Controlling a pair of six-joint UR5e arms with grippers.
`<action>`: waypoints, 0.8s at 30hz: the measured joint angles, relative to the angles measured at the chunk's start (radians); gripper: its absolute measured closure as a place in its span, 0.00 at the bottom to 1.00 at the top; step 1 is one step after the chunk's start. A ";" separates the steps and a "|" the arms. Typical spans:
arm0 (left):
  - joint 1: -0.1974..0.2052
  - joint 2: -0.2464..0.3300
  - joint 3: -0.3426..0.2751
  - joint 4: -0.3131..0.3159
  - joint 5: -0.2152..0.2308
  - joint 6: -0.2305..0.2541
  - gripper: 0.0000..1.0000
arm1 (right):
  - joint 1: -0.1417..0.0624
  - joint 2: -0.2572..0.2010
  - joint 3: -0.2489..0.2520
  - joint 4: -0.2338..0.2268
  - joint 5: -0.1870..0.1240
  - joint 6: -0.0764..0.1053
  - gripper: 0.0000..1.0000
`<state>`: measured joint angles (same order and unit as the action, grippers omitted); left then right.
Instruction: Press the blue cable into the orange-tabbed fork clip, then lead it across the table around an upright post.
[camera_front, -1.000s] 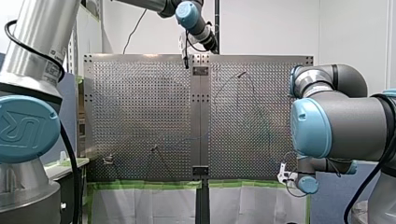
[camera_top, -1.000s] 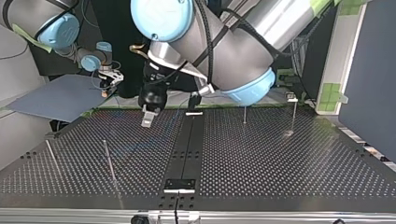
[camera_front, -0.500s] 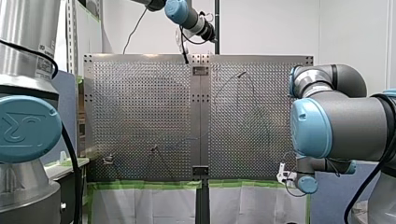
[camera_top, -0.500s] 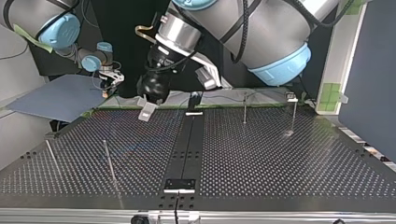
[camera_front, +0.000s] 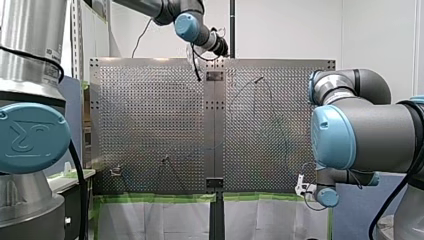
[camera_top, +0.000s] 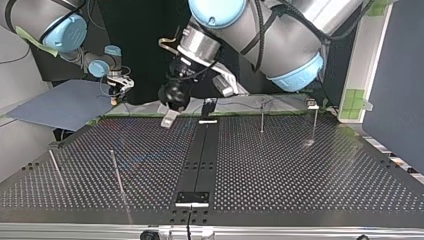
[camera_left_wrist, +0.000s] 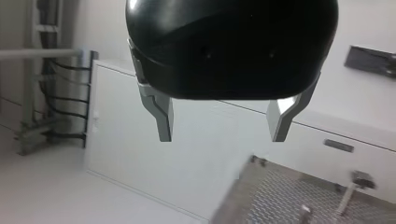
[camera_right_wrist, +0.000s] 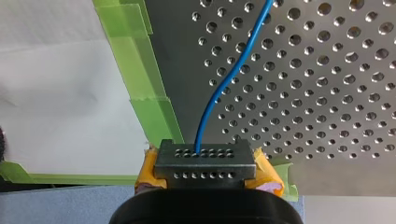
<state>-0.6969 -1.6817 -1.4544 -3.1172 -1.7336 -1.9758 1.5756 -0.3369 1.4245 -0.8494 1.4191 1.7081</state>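
My right gripper (camera_right_wrist: 205, 161), clamped on the blue cable (camera_right_wrist: 202, 127) at the taped edge of the table (camera_right_wrist: 327, 116), should carry it low and lightly taut toward the fork clip, while my left gripper (camera_left_wrist: 222, 135) hangs open and empty above the far edge.

- Blue cable (camera_right_wrist: 219, 88): far end cut off by the right wrist view's edge. Near end hidden inside my right claw (camera_right_wrist: 204, 161). Too thin to trace in the front view.
- Bench (camera_left_wrist: 285, 203) corner and post (camera_left_wrist: 346, 198), left wrist view: blurred, cropped.
- Small fitting (camera_front: 115, 171), front view: too small to identify.
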 joint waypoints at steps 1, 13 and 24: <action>0.000 -0.007 -0.007 0.008 0.000 0.001 0.00 | 0.000 0.000 0.000 0.000 0.000 0.000 1.00; 0.003 -0.104 -0.106 0.107 0.000 0.018 0.00 | 0.002 0.000 0.000 0.001 0.000 0.000 1.00; 0.016 -0.114 -0.193 0.193 -0.025 0.043 0.00 | 0.002 0.000 0.000 0.001 0.000 0.000 1.00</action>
<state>-0.6807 -1.7956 -1.6470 -2.9245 -1.7583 -1.9332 1.5777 -0.3368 1.4245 -0.8485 1.4191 1.7077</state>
